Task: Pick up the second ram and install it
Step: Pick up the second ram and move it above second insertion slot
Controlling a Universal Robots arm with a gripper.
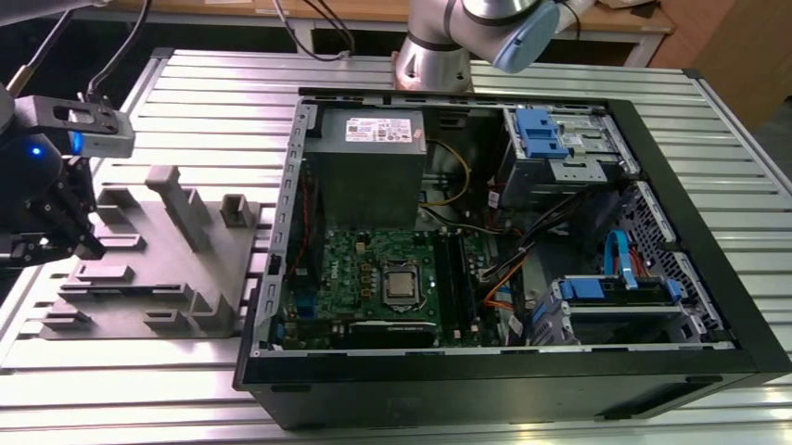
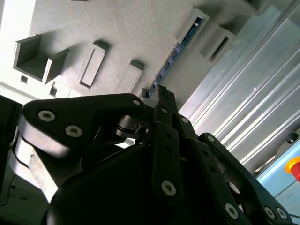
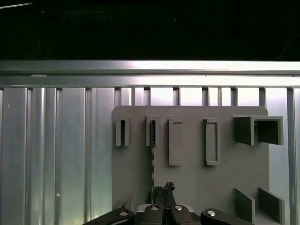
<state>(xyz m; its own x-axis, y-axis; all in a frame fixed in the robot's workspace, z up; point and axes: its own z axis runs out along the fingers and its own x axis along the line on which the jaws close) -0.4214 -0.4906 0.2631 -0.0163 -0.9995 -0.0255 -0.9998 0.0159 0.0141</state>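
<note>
Ribbed metal counter (image 1: 495, 69) carries a grey fixture tray (image 1: 161, 278) on the exterior view's left, beside an open computer case (image 1: 693, 306). The case's power supply bears a white label (image 1: 377, 130), its print too small to read. The second ram (image 3: 152, 159) stands on edge in a tray slot. The claw (image 3: 164, 187) is drawn narrow at the ram's end; it does not clamp the ram.

Bright even light, soft shadows
</note>
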